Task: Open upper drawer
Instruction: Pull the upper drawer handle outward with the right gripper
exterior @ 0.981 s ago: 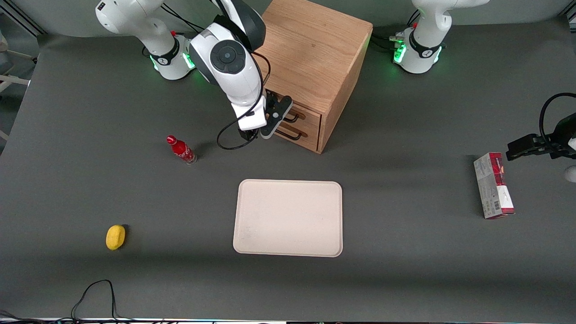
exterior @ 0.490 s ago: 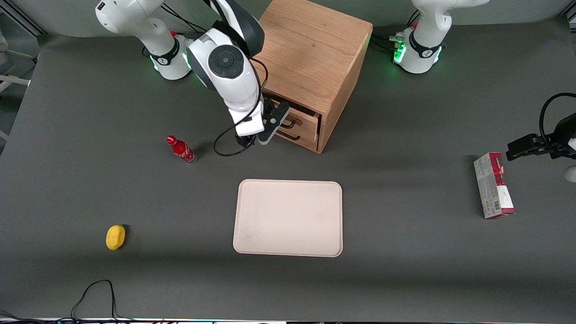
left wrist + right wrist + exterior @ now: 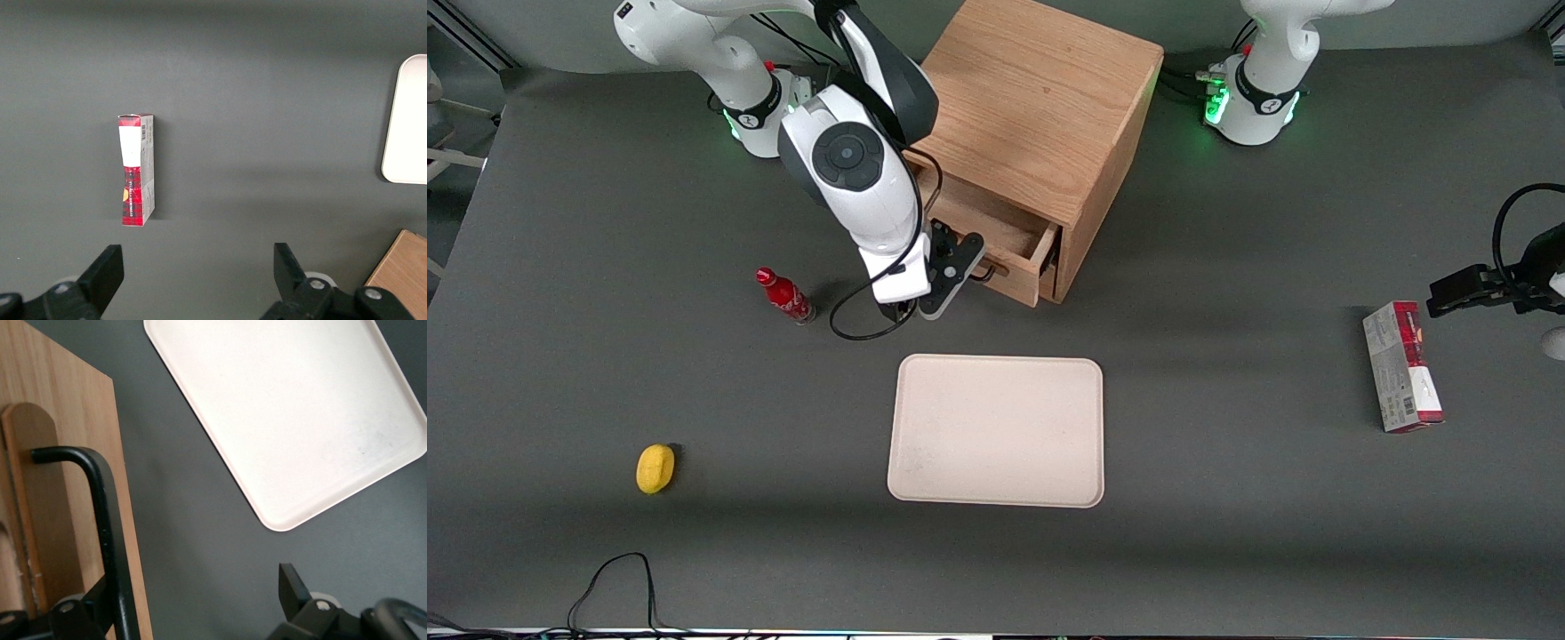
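— Sliding out since a second ago, the upper drawer [image 3: 996,233] is showing its wooden tray, and your claw [image 3: 960,271] is travelling with it toward the tray [image 3: 996,431] on the desk [image 3: 1227,533].

— Is it gripping the handle [image 3: 989,271]?

— From the front you're seeing it at the bar; grip unclear.

— And the right wrist view?

— The handle [image 3: 107,540] is running between the fingers [image 3: 297,590], which are standing apart, so you're hooking, not clamping. I'd judge you're doing best pulling straight along the cabinet [image 3: 1040,107] slides.
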`<state>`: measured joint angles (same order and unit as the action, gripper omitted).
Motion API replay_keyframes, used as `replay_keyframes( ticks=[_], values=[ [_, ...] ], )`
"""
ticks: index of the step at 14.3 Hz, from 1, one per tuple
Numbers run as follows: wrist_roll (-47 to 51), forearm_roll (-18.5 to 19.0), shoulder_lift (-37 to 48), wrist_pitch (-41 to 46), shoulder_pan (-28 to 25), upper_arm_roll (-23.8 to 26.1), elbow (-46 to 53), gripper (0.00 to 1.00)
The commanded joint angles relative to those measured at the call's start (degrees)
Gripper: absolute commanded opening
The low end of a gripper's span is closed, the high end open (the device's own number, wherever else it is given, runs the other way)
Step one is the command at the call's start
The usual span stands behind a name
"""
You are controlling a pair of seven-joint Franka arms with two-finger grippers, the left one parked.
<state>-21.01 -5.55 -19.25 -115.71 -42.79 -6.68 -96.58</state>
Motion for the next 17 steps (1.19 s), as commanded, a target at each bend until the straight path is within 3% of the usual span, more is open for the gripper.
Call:
replay_keyframes(
  ticks=[1,17],
  values=[
    [-3.32,0.18,-3.15,3.02,2.18,0.00,5.34,1.00],
    [-6.85,-1.75,-11.86,8.66,8.51,0.26,18.71,1.00]
  ],
)
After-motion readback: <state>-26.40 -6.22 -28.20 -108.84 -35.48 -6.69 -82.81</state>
